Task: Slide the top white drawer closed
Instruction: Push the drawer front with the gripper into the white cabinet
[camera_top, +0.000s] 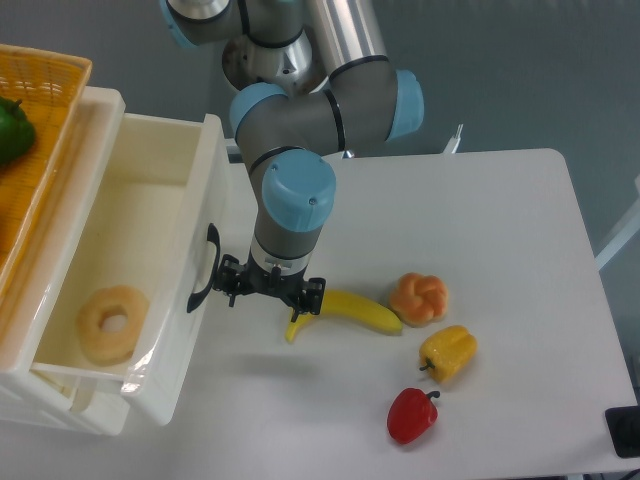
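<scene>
The top white drawer (150, 150) stands pulled far out to the right from its cabinet at the left. Its front panel carries a black curved handle (204, 268). A ring-shaped doughnut (113, 323) lies inside it. My gripper (268, 288) points straight down just right of the front panel, its left side close beside the handle, with no visible gap between them. The black finger parts stick out on both sides of the wrist, so it looks open and holds nothing. The fingertips are hidden under the wrist.
A banana (350, 310) lies on the table right by the gripper. Further right are an orange pumpkin-shaped piece (419, 298), a yellow pepper (449, 352) and a red pepper (412, 415). A wicker basket (50, 75) with a green pepper (10, 130) sits on the cabinet.
</scene>
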